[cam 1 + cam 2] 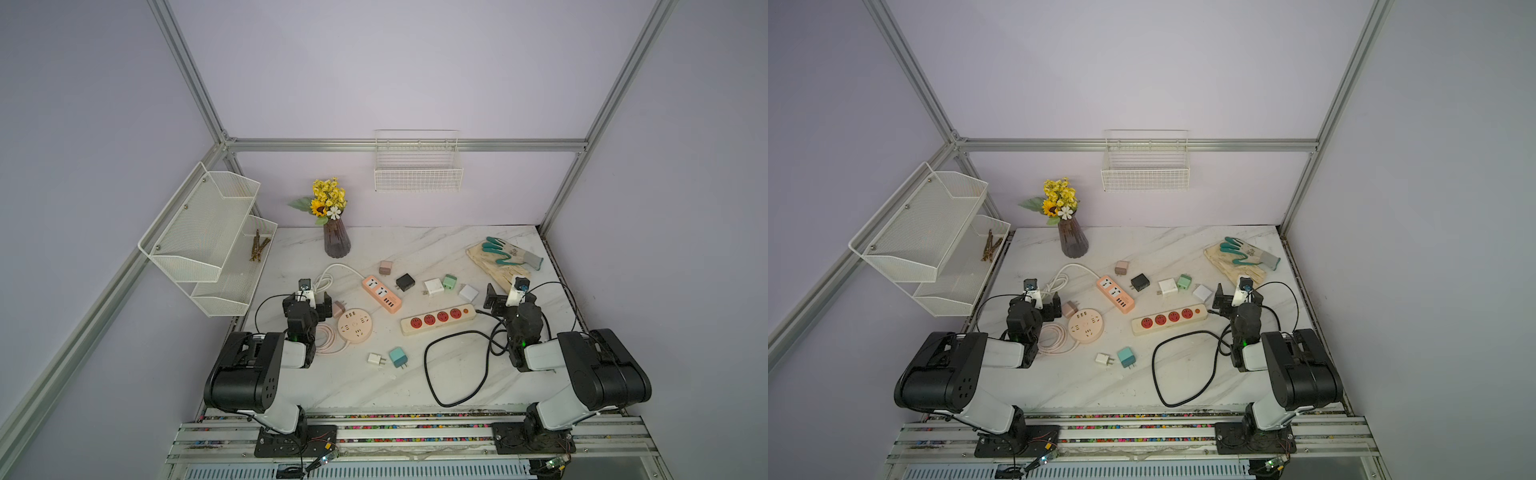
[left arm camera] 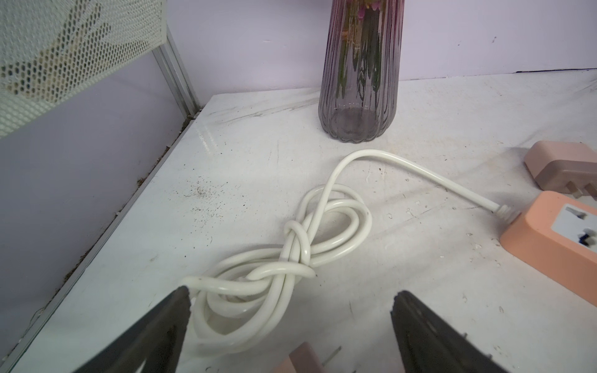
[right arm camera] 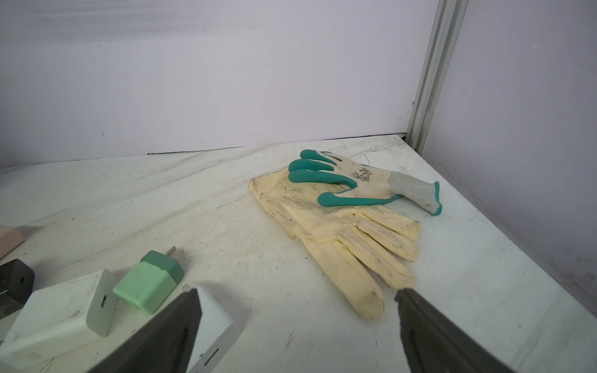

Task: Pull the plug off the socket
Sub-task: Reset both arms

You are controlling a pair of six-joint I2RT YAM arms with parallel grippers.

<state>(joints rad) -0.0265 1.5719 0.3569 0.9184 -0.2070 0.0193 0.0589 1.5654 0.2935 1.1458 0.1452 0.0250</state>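
Both wide open and empty, left gripper (image 2: 292, 290) and right gripper (image 3: 297, 292) need a seated target: check mauve square plug (image 1: 338, 308) beside round peach socket strip (image 1: 354, 325), centre-left.

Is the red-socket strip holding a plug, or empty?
Empty. In both top views the strip shows four bare red sockets; the nearest charger lies loose on the table.

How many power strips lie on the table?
3: an orange rectangular plastic strip at centre, a round peach one near the left arm, a long cream one with red sockets toward the right arm.
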